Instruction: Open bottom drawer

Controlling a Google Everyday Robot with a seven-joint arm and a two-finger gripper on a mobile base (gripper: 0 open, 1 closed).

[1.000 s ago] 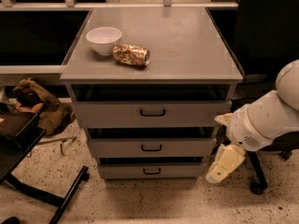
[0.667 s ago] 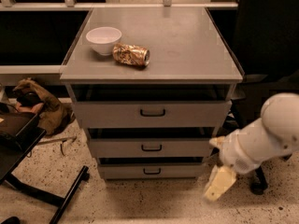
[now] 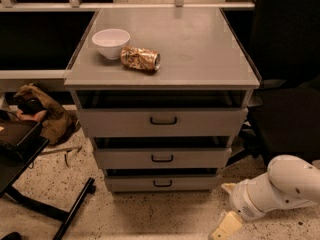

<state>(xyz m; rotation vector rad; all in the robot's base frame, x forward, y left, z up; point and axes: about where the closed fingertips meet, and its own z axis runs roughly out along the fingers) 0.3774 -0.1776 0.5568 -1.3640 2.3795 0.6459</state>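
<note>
Camera view. The desk [image 3: 200, 49] is a grey metal unit with a flat top and three drawer fronts stacked below it. The unit stands on a speckled floor [image 3: 150, 219].

On the desk top, near the left edge, sits a white bowl [image 3: 111, 42], upright. Just beside it, to the right, lies a crushed gold-patterned can [image 3: 141, 59] on its side, its open end facing right.

The top drawer [image 3: 162, 120] has the tallest front. The middle drawer [image 3: 162, 158] lies beneath it. The bottom drawer [image 3: 160, 183] is lowest, close to the floor, with the smallest front and a small black loop handle [image 3: 162, 183] at its centre. A dark gap shows above each front. The bottom front appears closed or very nearly so.

The pincer [image 3: 225, 227] is at the lower right edge of the view, low over the floor, to the right of and below the bottom drawer, apart from it. It holds nothing visible; it is wide open. The white arm [image 3: 280, 186] extends behind it to the right.

A brown cloth [image 3: 42, 111] lies on the floor at left.
</note>
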